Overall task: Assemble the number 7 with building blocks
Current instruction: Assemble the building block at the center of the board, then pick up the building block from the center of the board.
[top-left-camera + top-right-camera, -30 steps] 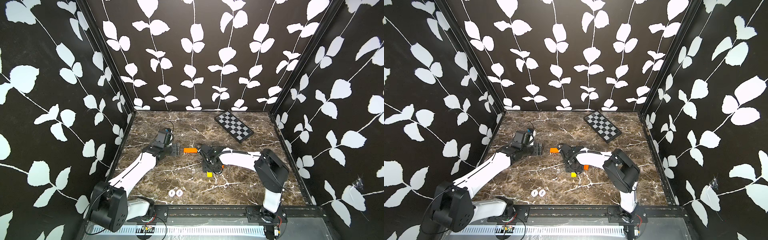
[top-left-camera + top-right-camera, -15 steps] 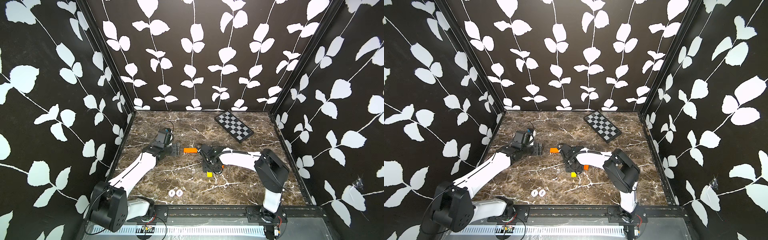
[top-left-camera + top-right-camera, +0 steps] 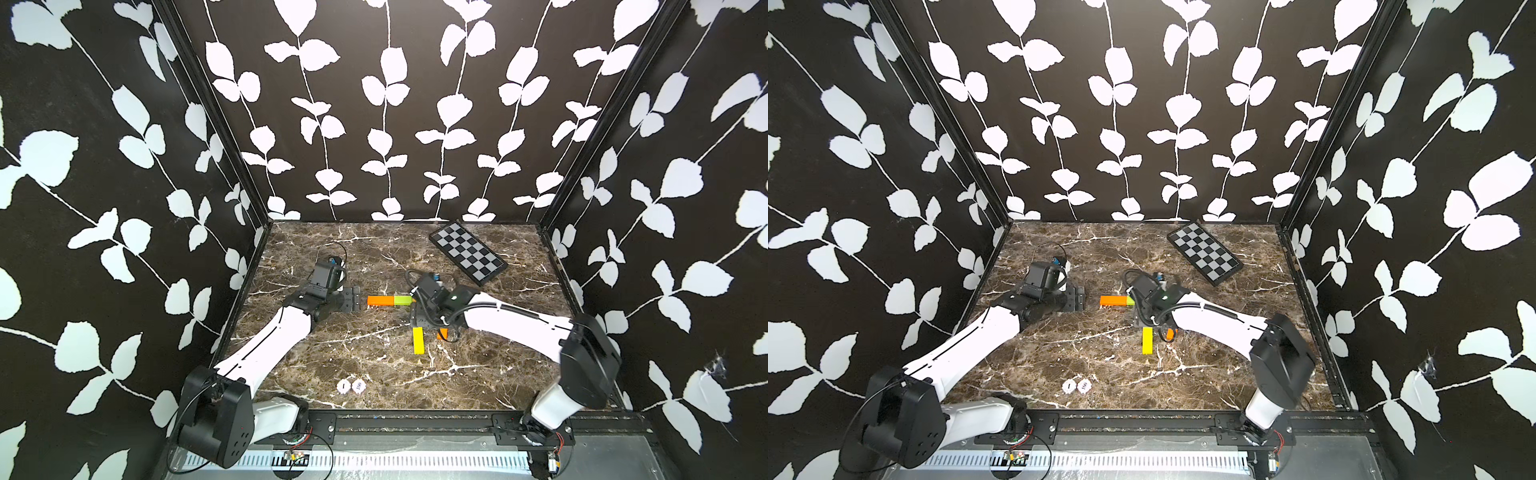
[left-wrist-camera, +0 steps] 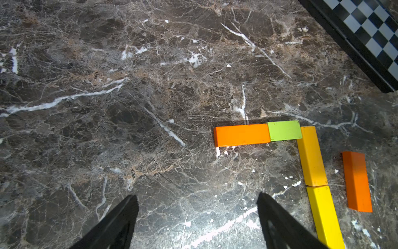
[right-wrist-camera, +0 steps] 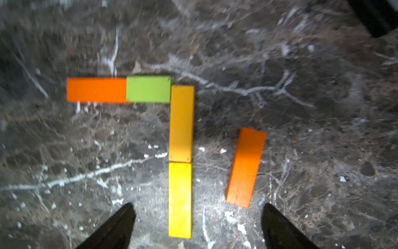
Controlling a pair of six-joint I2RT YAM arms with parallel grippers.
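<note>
The number 7 lies flat mid-table. An orange bar (image 5: pixel 97 90) and a pale green bar (image 5: pixel 148 88) make its short stroke. An amber-yellow bar (image 5: pixel 181 122) and a bright yellow bar (image 5: pixel 180 199) run end to end as its long stroke. A second orange bar (image 5: pixel 245 167) lies loose and slightly tilted beside the long stroke. My right gripper (image 5: pixel 198 215) hovers open over the long stroke (image 3: pixel 418 340), holding nothing. My left gripper (image 4: pixel 197 197) stands open over bare marble, just left of the orange bar (image 3: pixel 380 300).
A black-grey checkerboard (image 3: pixel 467 253) lies at the back right of the marble floor. Two white round tokens (image 3: pixel 351 386) sit near the front edge. Patterned walls close in the left, back and right sides.
My right gripper's jaws have spread wide over the yellow bars. The left jaws have widened a little. The right arm has moved, the left arm stays where it was, and the blocks have not shifted.
</note>
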